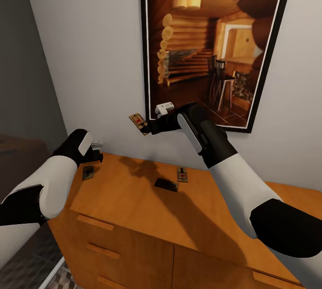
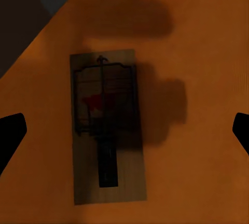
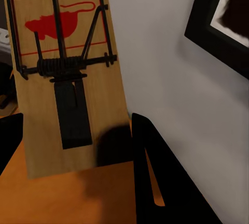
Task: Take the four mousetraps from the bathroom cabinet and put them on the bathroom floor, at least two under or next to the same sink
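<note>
right gripper [image 1: 150, 127] lifts one mousetrap [image 1: 139, 123] off the cabinet [image 1: 134, 199].
clamped on its end to carry floorward; left gripper [image 2: 124, 130] spread wide over another mousetrap [image 2: 106, 128], ready to pinch.

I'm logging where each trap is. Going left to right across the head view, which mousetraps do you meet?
Tan wooden mousetrap under the left gripper → tan mousetrap held up in the right gripper → dark-looking flat mousetrap on the orange-brown cabinet top → tan mousetrap with red mark by the wall.
</note>
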